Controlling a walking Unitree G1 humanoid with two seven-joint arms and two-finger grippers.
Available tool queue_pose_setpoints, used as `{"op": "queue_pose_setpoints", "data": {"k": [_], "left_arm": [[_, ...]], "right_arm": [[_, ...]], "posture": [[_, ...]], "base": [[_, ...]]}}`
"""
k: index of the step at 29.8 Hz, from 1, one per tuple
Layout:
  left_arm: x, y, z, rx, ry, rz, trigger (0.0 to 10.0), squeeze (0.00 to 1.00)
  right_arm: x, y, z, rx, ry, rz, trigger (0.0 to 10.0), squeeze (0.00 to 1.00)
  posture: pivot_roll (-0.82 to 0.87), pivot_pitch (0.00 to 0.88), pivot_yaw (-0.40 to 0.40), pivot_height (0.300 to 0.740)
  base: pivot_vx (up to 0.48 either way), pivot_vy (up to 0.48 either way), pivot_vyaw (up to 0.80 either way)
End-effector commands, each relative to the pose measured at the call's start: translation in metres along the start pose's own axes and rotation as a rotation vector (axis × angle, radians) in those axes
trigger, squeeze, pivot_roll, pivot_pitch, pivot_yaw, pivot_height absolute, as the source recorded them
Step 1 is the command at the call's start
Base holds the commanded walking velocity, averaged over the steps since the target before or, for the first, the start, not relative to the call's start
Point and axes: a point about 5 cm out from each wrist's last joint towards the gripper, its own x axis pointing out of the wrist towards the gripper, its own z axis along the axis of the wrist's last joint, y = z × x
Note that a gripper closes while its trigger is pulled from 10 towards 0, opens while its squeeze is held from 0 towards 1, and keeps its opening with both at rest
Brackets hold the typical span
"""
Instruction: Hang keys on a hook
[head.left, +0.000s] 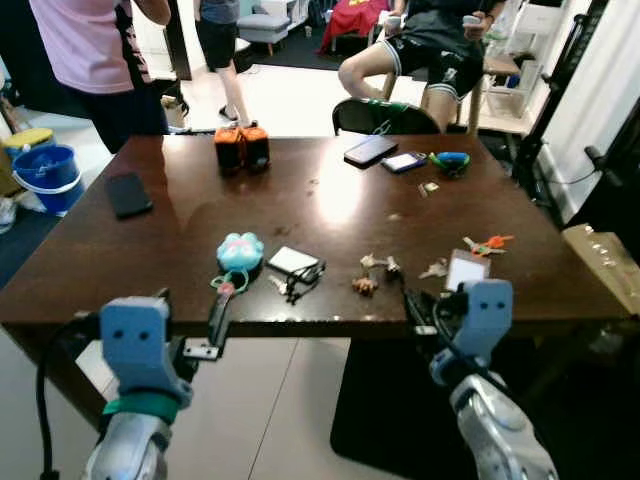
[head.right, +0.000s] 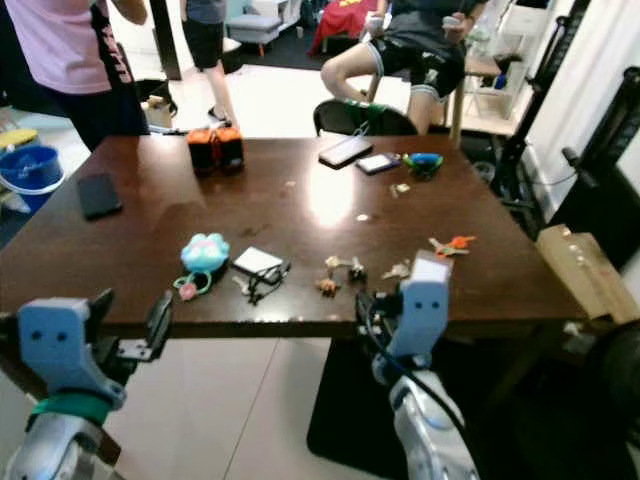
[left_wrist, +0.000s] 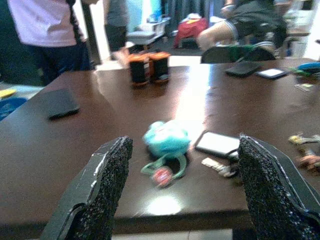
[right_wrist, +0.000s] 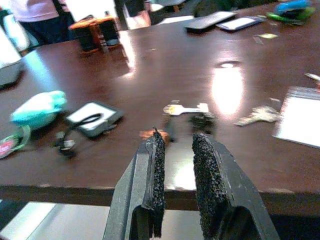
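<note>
The right end effector (right_wrist: 176, 150) hovers just off the near edge of the surface (head.left: 330, 200), its two rough black pads drawn narrow with a slim gap and nothing between them. Just beyond its tips lie the keys (right_wrist: 186, 109), a small metal bunch flat on the glossy dark wood, with a brownish trinket (head.left: 364, 285) beside them. Further right sit a white card (right_wrist: 301, 118) and an orange-tagged key set (head.left: 487, 243). The left end effector (left_wrist: 181, 187) is spread wide at the same edge, holding nothing, facing a soft teal plush keychain (left_wrist: 166, 138) and a flat white-faced fob (left_wrist: 218, 144). Far across stand two orange-and-black cylinders (head.left: 242, 147), phones (head.left: 371, 150), and a dark wallet (head.left: 128, 194). People (head.left: 95, 60) stand beyond.
</note>
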Motion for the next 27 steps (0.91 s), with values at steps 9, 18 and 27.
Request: {"op": "queue_pose_setpoints", "data": {"k": [9,18,27], "left_arm": [[-0.001,-0.0009,0.0023,-0.032,-0.014,-0.016,10.0,0.0],[-0.0008,-0.0006,0.0014,-0.045,-0.009,-0.007,10.0,0.0],[-0.0012,-0.0013,0.0009,-0.051,-0.008,-0.016,10.0,0.0]], "right_arm": [[-0.003,-0.005,-0.0057,0.03,0.025,-0.023,10.0,0.0],[-0.0031,-0.0055,-0.0068,0.04,0.032,-0.026,10.0,0.0],[-0.0032,-0.006,-0.0072,0.05,0.035,-0.028,10.0,0.0]], "posture": [[-0.16,0.124,0.119,0.74],[-0.16,0.124,0.119,0.74],[-0.16,0.124,0.119,0.74]], "base": [[0.455,0.0,-0.09],[0.047,0.0,0.0],[0.0,0.0,0.0]]}}
